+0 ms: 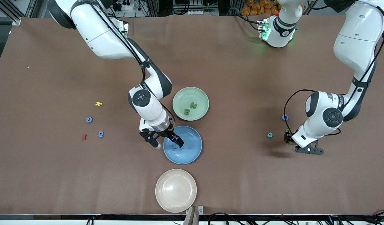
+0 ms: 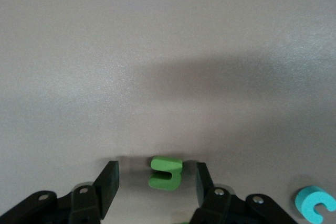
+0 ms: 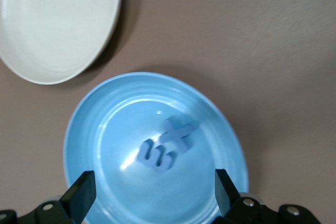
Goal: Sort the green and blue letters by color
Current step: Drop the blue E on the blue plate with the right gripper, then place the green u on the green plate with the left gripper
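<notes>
Blue plate holds 2 blue letters, green plate 2 green; you've 3 blue loose, plus 1 green letter between spread left gripper; right gripper spread over blue plate.

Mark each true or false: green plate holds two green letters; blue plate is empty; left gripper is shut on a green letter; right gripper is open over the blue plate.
1. The green plate holds two green letters. True.
2. The blue plate is empty. False: two blue letters lie in it.
3. The left gripper is shut on a green letter. False: its fingers stand open, the letter on the table between them.
4. The right gripper is open over the blue plate. True.
</notes>
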Controlling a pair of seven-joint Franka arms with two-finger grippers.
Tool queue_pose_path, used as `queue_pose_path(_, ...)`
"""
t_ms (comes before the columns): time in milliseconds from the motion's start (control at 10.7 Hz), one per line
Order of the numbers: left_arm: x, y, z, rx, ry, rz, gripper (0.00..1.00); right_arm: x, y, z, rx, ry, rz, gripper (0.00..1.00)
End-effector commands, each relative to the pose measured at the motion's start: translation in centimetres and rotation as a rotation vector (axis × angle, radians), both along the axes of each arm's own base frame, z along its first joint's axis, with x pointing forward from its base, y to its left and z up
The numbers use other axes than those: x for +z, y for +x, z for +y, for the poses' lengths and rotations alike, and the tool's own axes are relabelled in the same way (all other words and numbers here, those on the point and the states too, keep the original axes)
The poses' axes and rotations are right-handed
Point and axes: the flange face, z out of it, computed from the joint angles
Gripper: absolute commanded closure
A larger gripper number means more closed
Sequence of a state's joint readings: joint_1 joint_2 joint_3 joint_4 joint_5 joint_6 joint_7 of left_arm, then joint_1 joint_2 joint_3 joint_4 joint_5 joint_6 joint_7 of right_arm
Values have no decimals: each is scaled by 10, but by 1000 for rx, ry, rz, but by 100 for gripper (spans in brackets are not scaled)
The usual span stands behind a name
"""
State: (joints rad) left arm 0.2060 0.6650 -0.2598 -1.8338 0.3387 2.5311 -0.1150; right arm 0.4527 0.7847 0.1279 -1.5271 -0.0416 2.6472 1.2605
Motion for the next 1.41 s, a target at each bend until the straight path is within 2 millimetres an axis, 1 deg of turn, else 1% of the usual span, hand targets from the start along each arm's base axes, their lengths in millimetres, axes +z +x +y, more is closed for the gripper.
queue_pose_path(0,-3,5,4,-36,11,-24,44,21,15,-44,121,-112,70,0)
queue_pose_path(94,-3,5,4,-35,10,-24,51,29,21,-68,158,-137,86,0)
queue_pose_path(282,-11,4,3,-33,6,-12,90,38,24,-120,276,-191,97,0)
queue_pose_path(375,-11,4,0,-36,6,-13,100,37,20,-146,340,-214,104,0)
queue_pose_path(469,-7,5,-1,-34,7,-19,100,35,15,-171,420,-236,110,0)
queue_pose_path(563,-1,7,0,-24,9,-30,100,33,14,-200,494,-255,113,0)
queue_pose_path(657,11,12,-7,-19,2,-52,100,32,13,-225,561,-269,114,0)
queue_pose_path(751,25,16,-26,-31,-13,-68,100,33,11,-249,623,-282,125,0)
queue_pose_path(845,37,17,-37,-34,-19,-82,100,35,11,-269,710,-297,127,0)
queue_pose_path(938,50,16,-59,-25,-40,-88,100,35,9,-291,768,-304,138,0)
queue_pose_path(1032,59,14,-89,52,-65,-60,100,34,5,-314,791,-318,149,0)
queue_pose_path(1126,62,2,-131,132,-67,-21,100,30,3,-336,801,-335,162,0)
queue_pose_path(1220,72,-8,-167,188,-66,-23,100,27,2,-350,780,-334,173,0)
queue_pose_path(1314,75,-24,-209,220,-61,-6,100,24,1,-362,745,-328,181,0)
